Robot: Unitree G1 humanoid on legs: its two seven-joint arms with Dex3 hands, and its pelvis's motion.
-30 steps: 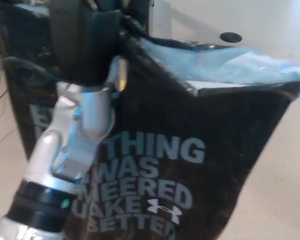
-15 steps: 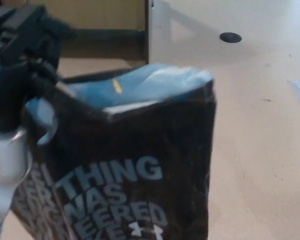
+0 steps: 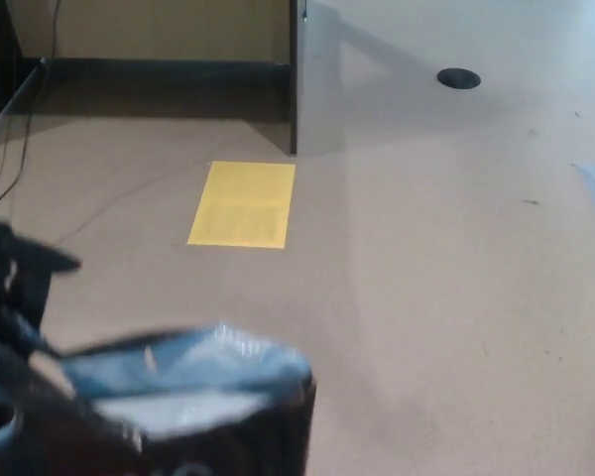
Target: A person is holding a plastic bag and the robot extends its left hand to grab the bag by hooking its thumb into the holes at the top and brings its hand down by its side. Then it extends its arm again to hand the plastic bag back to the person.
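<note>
The black plastic bag (image 3: 218,436) with a light blue lining (image 3: 178,372) hangs low in the bottom left of the head view, blurred by motion; only its open top shows. My left hand (image 3: 8,293) is a dark blurred shape at the left edge, right at the bag's top corner where the handles are, and it looks shut on them. The thumb's hook through the holes cannot be made out. No person shows. My right hand is out of the picture.
A yellow sheet (image 3: 243,203) lies on the tan floor ahead. A dark partition edge (image 3: 294,79) stands behind it, a round black floor outlet (image 3: 458,76) is far right, and a cable (image 3: 25,129) runs along the left.
The bag and my left hand have dropped from filling the picture to its bottom left corner. The floor and the yellow sheet behind them now show.
</note>
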